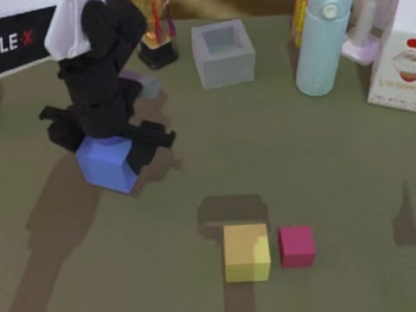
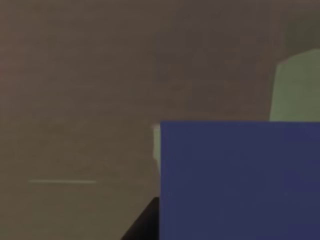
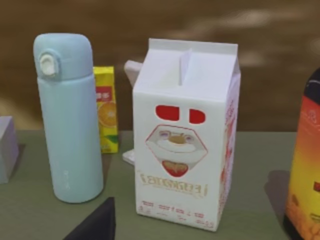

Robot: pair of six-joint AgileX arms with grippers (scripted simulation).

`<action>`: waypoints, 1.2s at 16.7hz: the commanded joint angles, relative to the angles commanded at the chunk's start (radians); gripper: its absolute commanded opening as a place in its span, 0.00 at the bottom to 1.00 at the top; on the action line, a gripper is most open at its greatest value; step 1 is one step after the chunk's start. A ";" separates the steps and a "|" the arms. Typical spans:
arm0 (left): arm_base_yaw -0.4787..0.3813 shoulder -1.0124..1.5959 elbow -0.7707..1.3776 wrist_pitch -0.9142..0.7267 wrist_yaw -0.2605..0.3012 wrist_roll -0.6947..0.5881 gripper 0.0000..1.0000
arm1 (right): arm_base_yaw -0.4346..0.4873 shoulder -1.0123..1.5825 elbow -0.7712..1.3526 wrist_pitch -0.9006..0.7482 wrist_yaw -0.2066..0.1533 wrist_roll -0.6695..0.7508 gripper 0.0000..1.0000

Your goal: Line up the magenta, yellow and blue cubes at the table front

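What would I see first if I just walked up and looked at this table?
Probably the black left arm, its tool straddling the blue cube at the table's left. Next, the yellow cube and the smaller magenta cube side by side near the front. Along the back right stand a pale blue bottle and a white carton.

The left gripper (image 1: 109, 136) sits at the table's (image 1: 333, 164) left side, directly over the largest cube (image 1: 106, 164), which lies just in front of and beneath it. Behind the gripper stands a trophy (image 1: 154, 30), and behind and to its right a hollow square box (image 1: 223, 53). Farther right along the back edge stand a flask (image 1: 322, 44) and then a milk carton (image 1: 404, 64). In front of the gripper and to its right, near the table front, lies the mid-sized cube (image 1: 246, 252), with the small cube (image 1: 295, 246) just beside it on its right, a narrow gap between them.
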 joint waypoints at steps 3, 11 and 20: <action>-0.005 0.004 -0.002 0.002 -0.001 0.002 0.00 | 0.000 0.000 0.000 0.000 0.000 0.000 1.00; -0.131 -0.105 -0.116 0.002 -0.005 -0.284 0.00 | 0.000 0.000 0.000 0.000 0.000 0.000 1.00; -0.292 -0.263 -0.277 0.011 -0.007 -0.657 0.00 | 0.000 0.000 0.000 0.000 0.000 0.000 1.00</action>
